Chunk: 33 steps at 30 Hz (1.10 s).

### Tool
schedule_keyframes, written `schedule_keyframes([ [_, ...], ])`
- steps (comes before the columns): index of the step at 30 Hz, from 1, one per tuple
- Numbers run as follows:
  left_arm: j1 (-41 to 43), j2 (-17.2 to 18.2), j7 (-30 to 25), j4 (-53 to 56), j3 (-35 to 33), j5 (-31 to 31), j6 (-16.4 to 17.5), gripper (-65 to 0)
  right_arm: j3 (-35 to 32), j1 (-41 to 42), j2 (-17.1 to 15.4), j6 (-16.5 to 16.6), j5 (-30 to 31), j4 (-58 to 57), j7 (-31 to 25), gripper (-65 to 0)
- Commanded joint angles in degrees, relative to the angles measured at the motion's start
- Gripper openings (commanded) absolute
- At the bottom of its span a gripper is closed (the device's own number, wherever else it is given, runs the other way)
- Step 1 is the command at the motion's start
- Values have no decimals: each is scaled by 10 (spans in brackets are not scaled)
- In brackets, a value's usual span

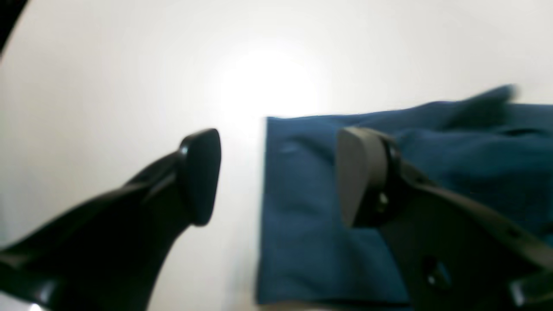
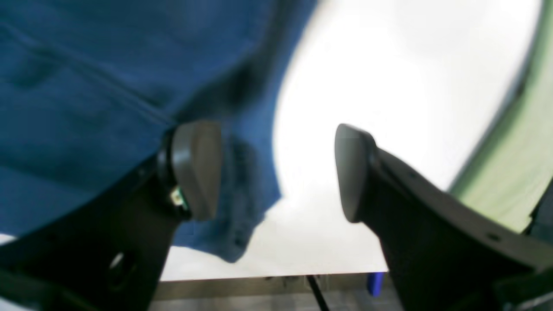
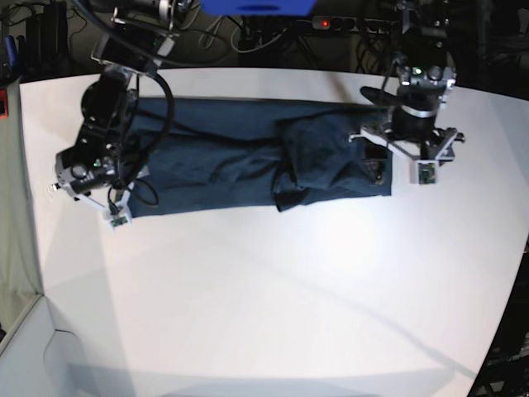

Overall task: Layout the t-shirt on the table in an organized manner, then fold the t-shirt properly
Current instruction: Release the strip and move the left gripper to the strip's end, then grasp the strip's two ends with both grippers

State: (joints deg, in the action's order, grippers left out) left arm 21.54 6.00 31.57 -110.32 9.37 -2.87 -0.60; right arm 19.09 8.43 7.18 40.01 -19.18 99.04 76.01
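The t-shirt (image 3: 248, 165) lay in a long dark band across the far half of the table (image 3: 273, 306), running from about 9 o'clock to 3 o'clock in the base view, with a rumpled fold bunched right of its middle.

The left gripper (image 1: 276, 172) hung over the shirt's 3 o'clock end, jaws apart with nothing between them — one finger above bare white tabletop, the other above blue cloth. The right gripper (image 2: 276, 172) stood at the 9 o'clock end, jaws likewise wide and empty, straddling the cloth's border.

The cotton looked soft, light and limp; it would likely drape and crease rather than hold any shape, and slide easily on the smooth top. The best holds appeared to be the corners and hemmed edges at either end, pinched together and drawn outward to take out the bunching.

Only the base view showed the whole garment and its middle crumple. The left wrist view alone gave the straight, clean edge (image 1: 263, 207) beneath that gripper — the right wrist view, a wavier border and the table's rim (image 2: 268, 276) nearby.
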Motion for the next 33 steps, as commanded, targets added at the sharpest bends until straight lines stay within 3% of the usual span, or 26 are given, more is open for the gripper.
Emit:
schedule_keyframes([
  [1,-5,3,-15,-7,11,-1,-3,-251,-1,20,-3,0,-1,12,3,-232],
  [5,-1,3,-14,-3,53,-1,-3,-251,-1,37,5,0,23,12,40,-232],
  [11,1,3,-14,4,91,-1,-3,-251,-1,42,5,0,78,8,40,-232],
  [18,0,4,-14,54,97,-1,-3,-251,-1,33,2,0,80,-37,37,-232],
  [26,-7,4,-17,97,93,-1,-3,-251,33,30,-23,0,83,-67,25,-232],
  [33,-14,4,-17,130,92,-1,-3,-251,34,25,-27,0,83,-111,-13,-234],
])
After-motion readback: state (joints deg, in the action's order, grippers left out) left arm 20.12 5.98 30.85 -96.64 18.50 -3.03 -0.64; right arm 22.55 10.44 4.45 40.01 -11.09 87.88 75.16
